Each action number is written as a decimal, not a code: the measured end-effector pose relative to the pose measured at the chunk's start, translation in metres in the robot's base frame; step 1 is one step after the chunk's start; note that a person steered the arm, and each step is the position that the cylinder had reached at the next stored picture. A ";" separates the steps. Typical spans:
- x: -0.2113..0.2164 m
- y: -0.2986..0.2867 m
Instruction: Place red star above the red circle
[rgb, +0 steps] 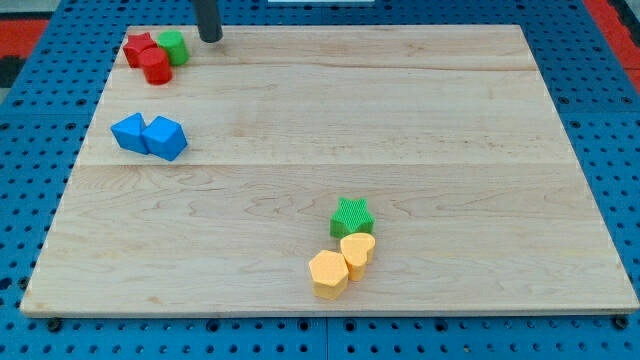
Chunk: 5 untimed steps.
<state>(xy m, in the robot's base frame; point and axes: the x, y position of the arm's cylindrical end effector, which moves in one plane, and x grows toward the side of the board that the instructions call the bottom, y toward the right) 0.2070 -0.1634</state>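
The red star (138, 47) lies at the board's top left corner. The red circle (156, 67) touches it just below and to its right. A green block (174, 46) sits against both, to the star's right. My tip (210, 38) rests on the board near the view's top edge, a short way right of the green block and apart from it.
Two blue blocks (148, 136) sit together at the view's left. A green star (352, 216), a yellow heart-like block (357, 249) and a yellow hexagon (328, 273) cluster at the bottom centre. The wooden board (400, 120) lies on a blue pegboard.
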 end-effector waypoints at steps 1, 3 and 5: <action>0.008 -0.059; 0.085 -0.001; 0.002 -0.016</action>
<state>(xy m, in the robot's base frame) 0.2087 -0.1796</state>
